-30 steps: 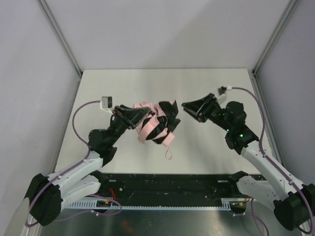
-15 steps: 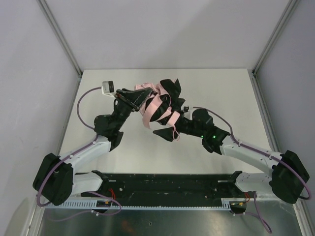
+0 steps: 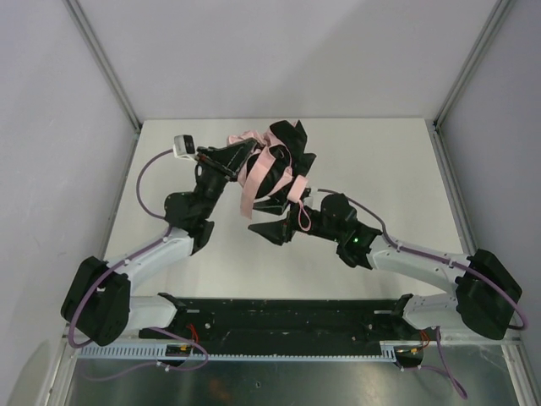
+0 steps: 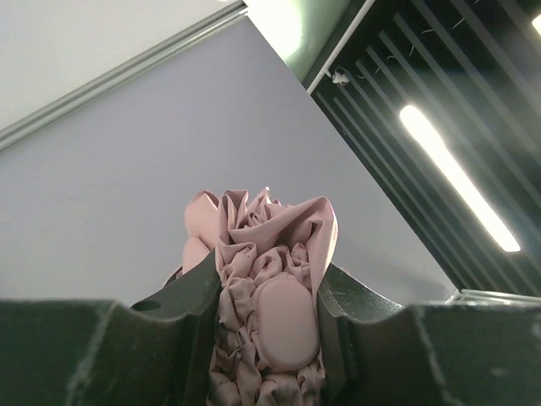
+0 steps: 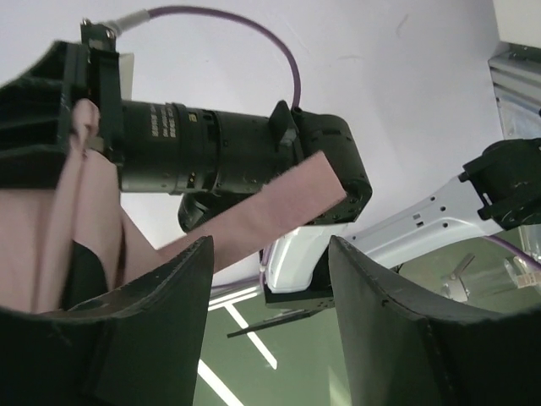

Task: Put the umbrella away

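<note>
The umbrella (image 3: 272, 169) is a crumpled bundle of pale pink fabric with black parts, held up above the table's middle. My left gripper (image 3: 230, 161) is shut on its left end. In the left wrist view the jaws (image 4: 266, 315) clamp pink folds and a smooth pink oval piece (image 4: 287, 326). My right gripper (image 3: 272, 227) is open and empty just below and in front of the bundle, pointing left. In the right wrist view (image 5: 270, 254) a flat pink strap (image 5: 270, 201) crosses beyond its spread fingers and pink fabric (image 5: 80, 220) hangs at the left. The shaft is hidden.
The white table (image 3: 380, 161) is walled by grey panels at the left, back and right. A black rail (image 3: 287, 315) runs along the near edge between the arm bases. The left arm's wrist (image 5: 224, 144) fills the right wrist view close ahead.
My left gripper has lifted the umbrella up and toward the back. My right arm has swung in from the right and now sits low under the bundle, fingers still open.
</note>
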`<state>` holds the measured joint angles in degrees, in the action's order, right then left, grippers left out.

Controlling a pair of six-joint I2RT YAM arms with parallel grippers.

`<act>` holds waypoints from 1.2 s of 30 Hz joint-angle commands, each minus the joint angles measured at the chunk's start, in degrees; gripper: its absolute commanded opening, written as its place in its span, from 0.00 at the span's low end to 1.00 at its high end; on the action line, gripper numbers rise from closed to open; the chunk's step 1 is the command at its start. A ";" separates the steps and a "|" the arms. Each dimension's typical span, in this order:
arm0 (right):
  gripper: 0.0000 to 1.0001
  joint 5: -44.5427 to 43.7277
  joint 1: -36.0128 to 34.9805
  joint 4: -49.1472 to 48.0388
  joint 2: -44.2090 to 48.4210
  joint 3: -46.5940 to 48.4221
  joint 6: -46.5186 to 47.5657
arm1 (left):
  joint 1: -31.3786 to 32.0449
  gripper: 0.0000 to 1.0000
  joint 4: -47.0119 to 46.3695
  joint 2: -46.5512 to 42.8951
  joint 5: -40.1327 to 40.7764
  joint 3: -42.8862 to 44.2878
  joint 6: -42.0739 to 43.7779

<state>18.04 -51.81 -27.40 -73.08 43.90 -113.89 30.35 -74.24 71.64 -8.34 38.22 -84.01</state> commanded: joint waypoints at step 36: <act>0.52 -6.72 -2.08 -17.06 -6.43 0.66 -7.05 | 7.12 0.00 -22.00 -1.42 12.95 0.81 -7.08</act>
<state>12.69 -54.11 -39.90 -78.85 43.90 -114.04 36.67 -73.71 71.46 2.79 38.68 -89.58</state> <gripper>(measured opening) 0.525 0.363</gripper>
